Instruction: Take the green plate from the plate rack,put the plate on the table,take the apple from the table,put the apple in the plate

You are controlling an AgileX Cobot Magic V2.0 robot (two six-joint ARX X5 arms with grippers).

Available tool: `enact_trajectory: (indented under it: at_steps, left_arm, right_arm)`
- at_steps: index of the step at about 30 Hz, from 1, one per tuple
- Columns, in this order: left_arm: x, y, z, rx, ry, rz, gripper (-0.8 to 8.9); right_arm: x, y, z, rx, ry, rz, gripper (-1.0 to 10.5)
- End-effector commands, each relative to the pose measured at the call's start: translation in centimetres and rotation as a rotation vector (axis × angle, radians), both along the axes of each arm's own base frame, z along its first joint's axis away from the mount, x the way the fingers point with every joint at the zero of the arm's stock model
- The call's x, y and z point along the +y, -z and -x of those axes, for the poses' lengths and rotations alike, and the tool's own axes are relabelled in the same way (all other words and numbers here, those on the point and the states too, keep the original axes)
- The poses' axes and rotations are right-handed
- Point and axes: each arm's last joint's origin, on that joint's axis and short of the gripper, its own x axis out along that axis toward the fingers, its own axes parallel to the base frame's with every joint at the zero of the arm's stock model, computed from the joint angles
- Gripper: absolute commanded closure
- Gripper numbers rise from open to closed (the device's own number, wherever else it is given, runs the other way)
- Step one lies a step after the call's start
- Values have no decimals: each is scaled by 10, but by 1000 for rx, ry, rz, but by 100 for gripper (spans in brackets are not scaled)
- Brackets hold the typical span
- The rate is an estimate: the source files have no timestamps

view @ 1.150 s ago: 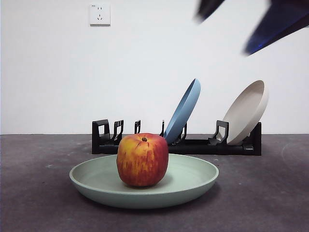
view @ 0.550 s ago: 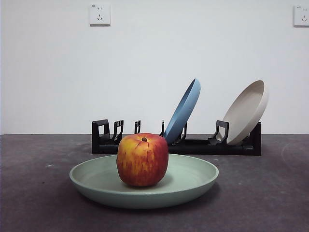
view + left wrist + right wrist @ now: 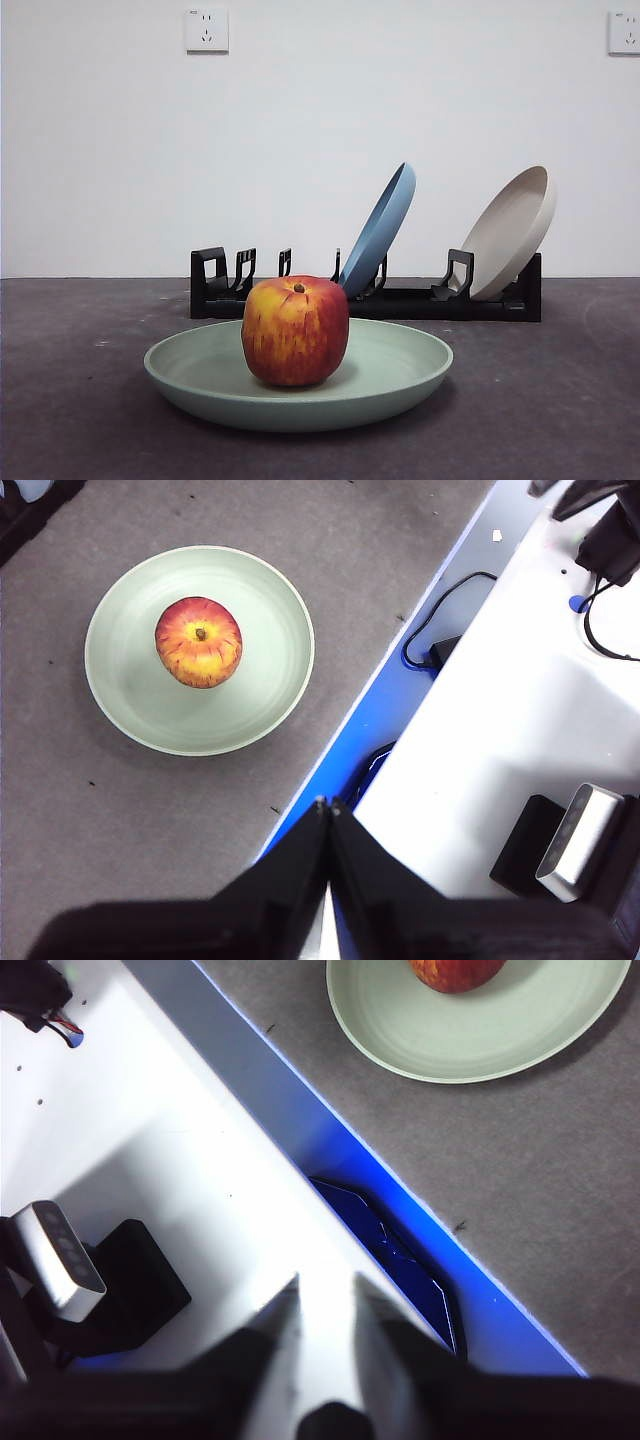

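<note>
The pale green plate [image 3: 400, 375] lies flat on the dark grey table [image 3: 80, 400], in front of the black plate rack [image 3: 410, 302]. The red and yellow apple [image 3: 295, 331] stands upright in the middle of the plate. No arm shows in the front view. In the left wrist view my left gripper [image 3: 326, 805] is shut and empty, high above the table's edge, well away from the plate [image 3: 130, 700] and apple [image 3: 198, 641]. In the right wrist view my right gripper [image 3: 325, 1295] is nearly shut and empty over the white bench, away from the plate [image 3: 500, 1040] and apple [image 3: 455, 972].
A blue plate [image 3: 380, 228] and a beige plate [image 3: 512, 232] lean in the rack. Beside the table's blue-lit edge [image 3: 340, 740] lies a white bench [image 3: 500, 730] with cables and a black box [image 3: 525, 845].
The dark arm that was blurred at the front view's top right one second ago has left that view. The plate and the apple have not moved.
</note>
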Motion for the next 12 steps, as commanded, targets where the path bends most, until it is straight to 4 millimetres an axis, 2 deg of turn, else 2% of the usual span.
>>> enact_trajectory:
  at_steps: [1,12]
  left_arm:
    - [0,1,0,2,-4,-4,817]
    - [-2,-1,0,-7,-4,22,817]
  right_arm:
    - [0,1,0,4,6,-2,946]
    - [0,1,0,3,6,-1,946]
